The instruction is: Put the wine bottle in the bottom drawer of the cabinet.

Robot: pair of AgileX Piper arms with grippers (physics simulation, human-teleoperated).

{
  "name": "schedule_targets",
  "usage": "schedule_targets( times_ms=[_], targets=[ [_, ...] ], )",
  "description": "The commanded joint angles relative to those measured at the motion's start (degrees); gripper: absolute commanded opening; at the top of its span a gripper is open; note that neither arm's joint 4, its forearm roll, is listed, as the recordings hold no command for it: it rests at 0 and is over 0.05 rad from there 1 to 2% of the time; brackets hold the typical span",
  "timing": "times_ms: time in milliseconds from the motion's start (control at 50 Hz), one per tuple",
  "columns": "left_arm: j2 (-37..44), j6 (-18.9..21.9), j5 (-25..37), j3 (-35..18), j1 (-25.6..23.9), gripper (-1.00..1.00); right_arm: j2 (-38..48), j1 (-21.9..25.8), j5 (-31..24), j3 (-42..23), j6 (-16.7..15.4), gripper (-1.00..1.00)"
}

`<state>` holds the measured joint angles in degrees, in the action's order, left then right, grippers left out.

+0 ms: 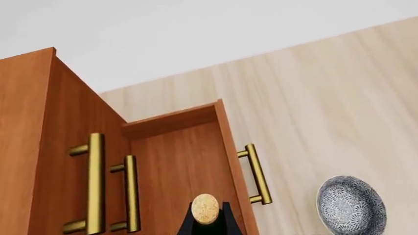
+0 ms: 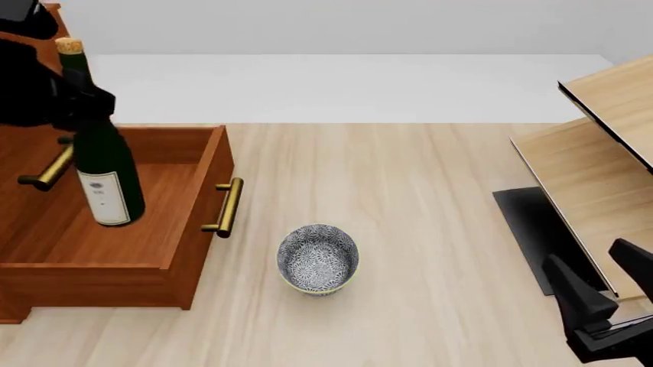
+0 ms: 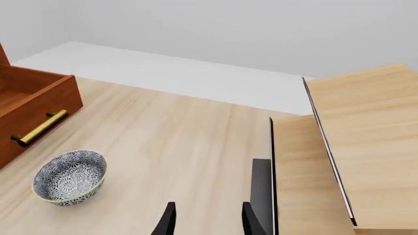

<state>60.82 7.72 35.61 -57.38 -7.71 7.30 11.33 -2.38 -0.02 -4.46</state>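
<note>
The left claw [image 2: 73, 99] sits at the upper left of the front view, clamped on the neck of the wine bottle [image 2: 102, 164], just below its tan cork. The bottle hangs nearly upright, leaning slightly, its white label facing the camera and its base over the inside of the open bottom drawer [image 2: 194, 222]; whether the base touches the drawer floor cannot be told. In the left wrist view the cork [image 1: 205, 209] shows between the dark fingers at the bottom centre of the frame.

The drawer is pulled well out from the cabinet [image 2: 26, 149] at the left edge of the front view, its brass bar handle [image 2: 226, 207] facing right toward the middle of the frame. Another brass handle [image 2: 46, 172] on the cabinet front shows behind the bottle.

On the pale wood counter [image 2: 408, 199], a small blue-and-white patterned bowl [image 2: 318, 258] stands just right of the drawer handle, below centre, apart from it.

The right claw [image 2: 612, 287] rests at the lower right of the front view, its fingers apart and holding nothing, beside a light-wood shelf unit [image 2: 602, 153] along the right edge.
</note>
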Motion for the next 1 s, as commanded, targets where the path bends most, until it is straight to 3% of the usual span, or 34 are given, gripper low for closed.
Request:
schedule_targets(
  times_ms=[20,200,220,240,260,480,860,1000],
  targets=[
    [-0.06,0.8,-2.48,2.57,0.36,-1.0,0.02,0.13,-0.14,0.0,-0.11,1.0],
    [-0.15,0.18,-2.7,2.98,0.0,-1.0,0.91,0.19,0.61,0.0,-0.1,1.0],
    [7.93,-7.74,-10.34,3.85,1.78,-1.0,1.49,0.27,0.53,0.01,-0.65,1.0],
    [-0.28,0.74,-3.21,3.3,0.3,-1.0,1.13,0.18,0.81,0.0,-0.07,1.0],
    [-0.87,2.0,-3.26,3.62,0.76,-1.0,0.95,0.18,0.64,0.0,-0.05,1.0],
    [-1.18,1.18,-3.15,3.62,1.23,-1.0,0.75,0.38,0.39,0.0,-0.1,1.0],
    [0.45,-5.97,-4.46,6.71,-3.82,-1.0,0.92,0.53,0.39,0.0,-0.19,1.0],
    [1.21,-5.56,-4.89,7.15,-2.99,-1.0,1.24,0.59,0.73,0.0,-0.14,1.0]
  ],
)
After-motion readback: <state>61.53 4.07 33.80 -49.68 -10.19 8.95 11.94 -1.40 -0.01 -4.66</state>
